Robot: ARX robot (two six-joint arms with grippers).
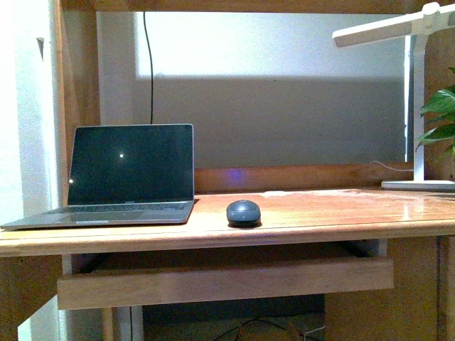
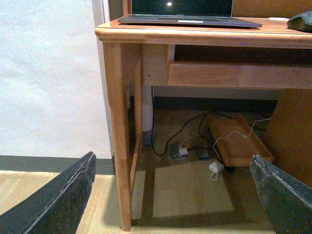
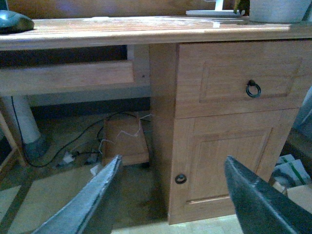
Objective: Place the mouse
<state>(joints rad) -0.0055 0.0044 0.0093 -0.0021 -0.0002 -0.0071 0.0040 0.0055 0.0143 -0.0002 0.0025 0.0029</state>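
Note:
The dark blue-grey mouse point(image 1: 244, 212) sits on the wooden desk point(image 1: 320, 213), just right of the open laptop point(image 1: 131, 177). It shows at the edge of the left wrist view point(image 2: 301, 22) and of the right wrist view point(image 3: 13, 22). Neither arm appears in the front view. My left gripper point(image 2: 170, 195) is open and empty, low in front of the desk's left leg. My right gripper point(image 3: 170, 200) is open and empty, low in front of the desk's cabinet door.
A white desk lamp point(image 1: 419, 106) and a green plant point(image 1: 441, 117) stand at the desk's right. A keyboard tray point(image 1: 224, 280) hangs under the top. A drawer with a ring pull point(image 3: 253, 88) tops the cabinet. Cables and a wooden box point(image 2: 234, 139) lie on the floor underneath.

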